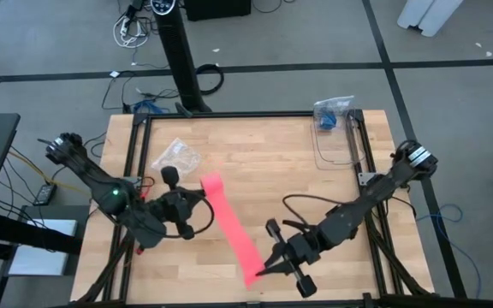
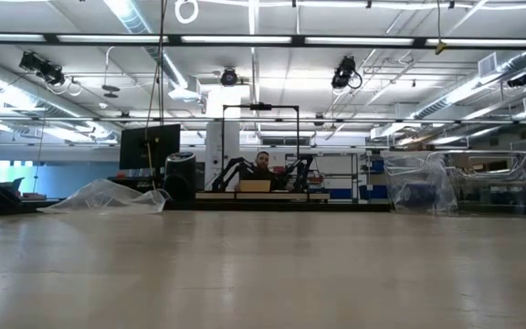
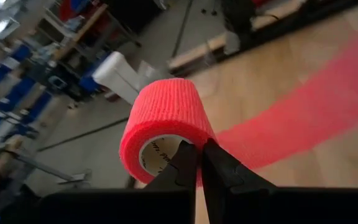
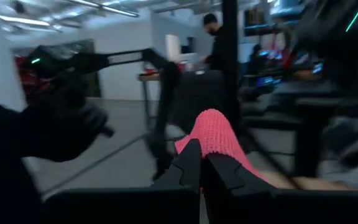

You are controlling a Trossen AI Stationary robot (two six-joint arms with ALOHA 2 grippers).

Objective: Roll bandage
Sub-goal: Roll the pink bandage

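Nearest to you, at the front edge of the table [image 1: 255, 154], your right gripper [image 1: 268, 265] is clenched on the loose end of the bandage [image 1: 228, 229]. The right wrist view shows the pink fabric [image 4: 213, 140] pinched between the two dark fingertips, rising just past them.

From that grip, the bright pink strip runs as a long band diagonally away across the wood, up and toward your left arm's side. Its long axis lies along the line joining the two grippers, so the strip spans the gap between them.

At the far end of the strip, your left gripper [image 1: 197, 198] is closed on the roll. In the left wrist view the fingertips [image 3: 194, 163] grip the edge of the roll [image 3: 163, 127] at its core, and the unrolled band trails off over the table beyond it.

The left gripper holds the roll, so judging from this, winding would mean turning the roll toward the right gripper while the right keeps the tail taut.

Farther back on the table lie a crumpled clear bag [image 1: 176, 155] and a clear plastic container [image 1: 332, 137], both well apart from the bandage.
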